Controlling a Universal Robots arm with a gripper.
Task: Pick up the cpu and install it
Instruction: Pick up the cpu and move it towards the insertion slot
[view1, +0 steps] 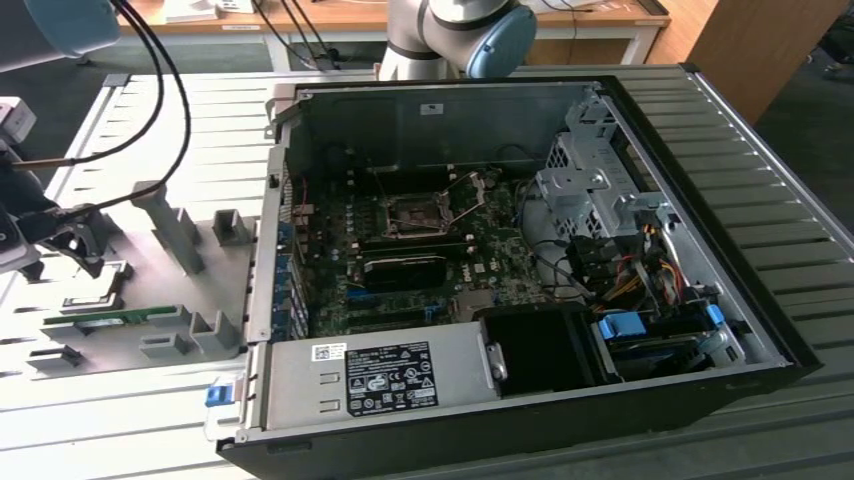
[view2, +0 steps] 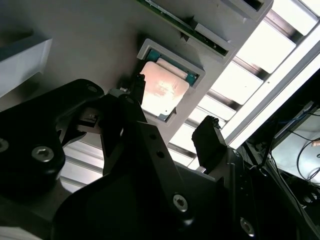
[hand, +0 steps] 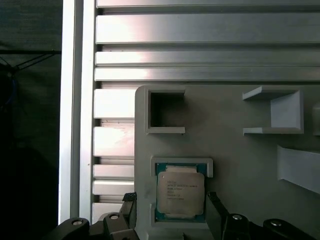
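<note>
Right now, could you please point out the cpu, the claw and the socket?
cpu (hand: 180, 195), first wrist view, centre of its metal top.
claw (view2: 173, 101), second wrist view, midway between its fingertips.
socket (view1: 416, 216), exterior view, its dark middle.

A wooden desk (view1: 347, 15) and wooden cabinet (view1: 761, 40) stand behind the slatted metal table (view1: 787, 200).

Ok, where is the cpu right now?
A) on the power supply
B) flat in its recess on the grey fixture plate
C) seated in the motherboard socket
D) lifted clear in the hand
B: the cpu lies in its recess on the fixture plate, the open hand straddling it.
</note>
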